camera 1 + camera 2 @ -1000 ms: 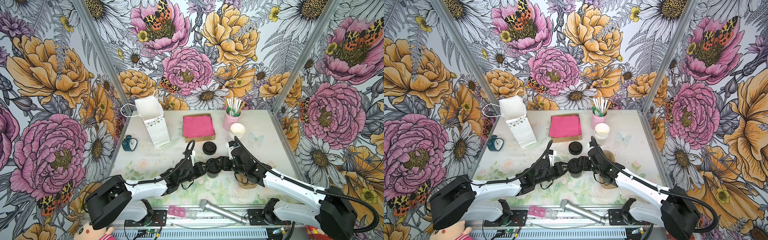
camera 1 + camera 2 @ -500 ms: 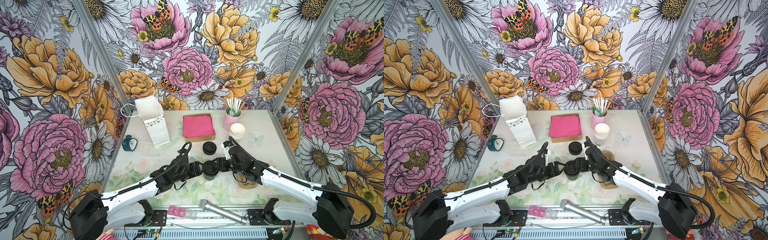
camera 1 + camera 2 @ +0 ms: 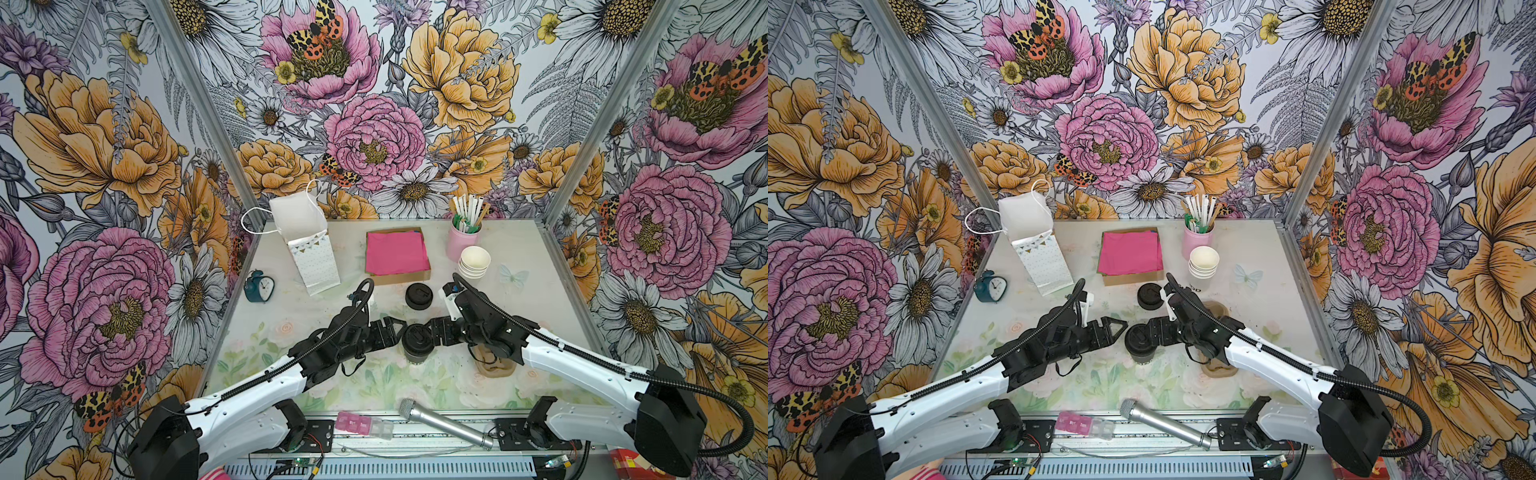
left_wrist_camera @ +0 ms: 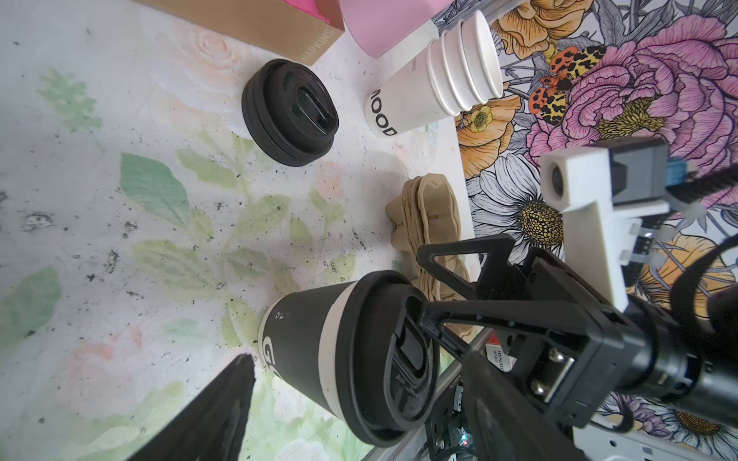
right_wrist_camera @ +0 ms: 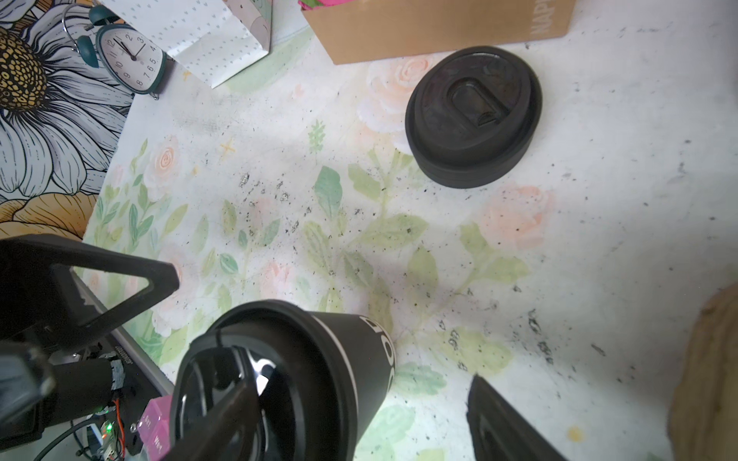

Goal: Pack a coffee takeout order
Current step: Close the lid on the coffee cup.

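Observation:
A paper cup [image 3: 417, 347] [image 3: 1139, 347] with a black printed wall and a white band stands upright mid-table, a black lid [image 4: 383, 351] seated on it. My left gripper [image 3: 397, 332] [image 3: 1117, 330] [image 4: 359, 359] is open just left of it, its fingers apart from the wall. My right gripper [image 3: 432, 332] [image 3: 1152, 332] [image 5: 363, 379] is open on the cup's right side. One of its fingers [image 4: 439, 319] lies across the lid and the other reaches behind the cup. Pink napkins [image 3: 397, 252] lie in a brown box at the back.
Spare black lids [image 3: 419, 296] sit behind the cup, with stacked white cups [image 3: 473, 262] and a pink stirrer pot [image 3: 462, 239] at the back right. A white paper bag [image 3: 309, 249] and a teal clock [image 3: 258, 286] are at the back left. Pulp carriers [image 3: 494, 368] lie under my right arm.
Both grippers have opened wider around the lidded cup. The left arm has stretched out lower, and its fingers have come off the cup. The cup has shifted slightly left.

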{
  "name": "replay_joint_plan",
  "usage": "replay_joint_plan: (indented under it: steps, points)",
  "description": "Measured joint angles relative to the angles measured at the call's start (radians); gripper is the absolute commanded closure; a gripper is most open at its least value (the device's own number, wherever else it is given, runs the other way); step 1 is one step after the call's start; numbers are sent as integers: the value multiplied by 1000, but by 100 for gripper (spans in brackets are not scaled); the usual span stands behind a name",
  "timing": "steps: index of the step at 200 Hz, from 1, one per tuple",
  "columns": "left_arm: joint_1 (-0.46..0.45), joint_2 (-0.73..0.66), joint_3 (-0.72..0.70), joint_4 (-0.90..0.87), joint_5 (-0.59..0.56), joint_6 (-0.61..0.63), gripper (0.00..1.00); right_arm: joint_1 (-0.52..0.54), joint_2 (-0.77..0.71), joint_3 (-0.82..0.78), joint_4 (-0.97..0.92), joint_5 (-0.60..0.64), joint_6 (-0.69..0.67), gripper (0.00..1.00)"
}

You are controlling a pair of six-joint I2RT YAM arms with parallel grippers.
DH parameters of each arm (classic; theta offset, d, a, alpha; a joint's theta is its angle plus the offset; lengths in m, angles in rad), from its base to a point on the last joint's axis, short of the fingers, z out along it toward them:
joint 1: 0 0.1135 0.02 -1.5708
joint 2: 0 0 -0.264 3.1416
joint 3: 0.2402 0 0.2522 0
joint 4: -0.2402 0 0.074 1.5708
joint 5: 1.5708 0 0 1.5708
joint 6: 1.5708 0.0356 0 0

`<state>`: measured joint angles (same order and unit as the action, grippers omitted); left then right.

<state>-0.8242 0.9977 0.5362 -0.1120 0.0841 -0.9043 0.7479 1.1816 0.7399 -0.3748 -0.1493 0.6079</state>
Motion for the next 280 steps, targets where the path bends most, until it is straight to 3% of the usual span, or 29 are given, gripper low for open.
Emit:
replay_joint_plan:
  steps: [76,157,244,280]
  points:
    - [6,196,79,3,98,46,22,28,-97,-13,-34,-44,4,16]
    - [33,256,75,78,119,31,44,70,-62,-83,-47,-49,32,24]
    - [-66,248,37,168,-7,-40,57,56,-151,-81,-61,-51,25,22]
    - [-104,272,42,199,-50,-66,59,56,-121,-73,-60,-27,66,26]
